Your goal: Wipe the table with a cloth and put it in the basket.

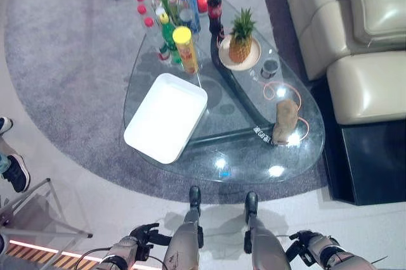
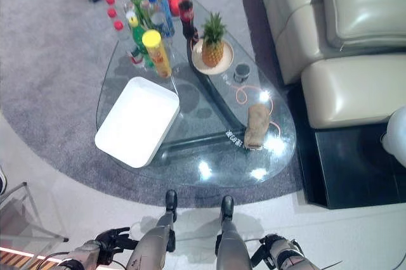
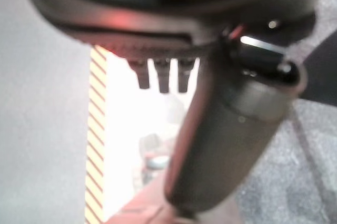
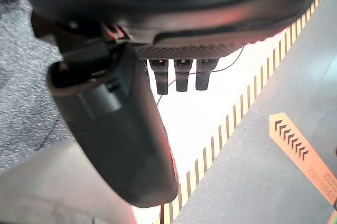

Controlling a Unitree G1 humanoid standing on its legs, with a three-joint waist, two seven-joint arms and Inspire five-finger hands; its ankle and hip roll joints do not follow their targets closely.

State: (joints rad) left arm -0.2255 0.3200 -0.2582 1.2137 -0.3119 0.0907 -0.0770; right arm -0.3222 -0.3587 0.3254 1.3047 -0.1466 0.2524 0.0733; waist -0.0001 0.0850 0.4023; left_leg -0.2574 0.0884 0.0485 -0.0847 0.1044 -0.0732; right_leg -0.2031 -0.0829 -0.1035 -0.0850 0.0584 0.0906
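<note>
Left fingers [image 3: 163, 79]: hanging straight down in a row in the left wrist view, relaxed, nothing in them.
Left hand [image 1: 144, 235]: low at the near edge of the head view, a little above table height, well short of the table, empty.
Right fingers [image 4: 181, 79]: same story in the right wrist view, a straight row pointing down, loose, holding nothing.
Right hand [image 1: 303, 245]: down at the near right edge, also well short of the table.
Cloth [image 1: 285, 121]: brownish, bunched into a long lump, lying on the right side of the glass, near the rim closest to the sofa; neither hand touches it.
Orange cord [image 1: 279, 89]: loops on the glass around and beside the cloth.
Basket [image 1: 166, 116]: a white rectangular tray-like tub, sitting on the left half of the table, nothing visible inside it, well apart from the cloth.
Table [image 1: 241, 162]: rounded glass top with a dark frame showing beneath, standing on a grey rug [image 1: 63, 61].
Pineapple [image 1: 241, 38]: upright on a small plate [image 1: 254, 59], toward the far side.
Bottles [image 1: 171, 29]: a cluster with red, green and blue caps at the far corner.
Yellow-capped canister [image 1: 186, 48]: upright, just beyond the basket.
Sofa [image 1: 355, 35]: cream, along the right of the table.
Shoe [image 1: 16, 172]: a person's, at the left edge.
</note>
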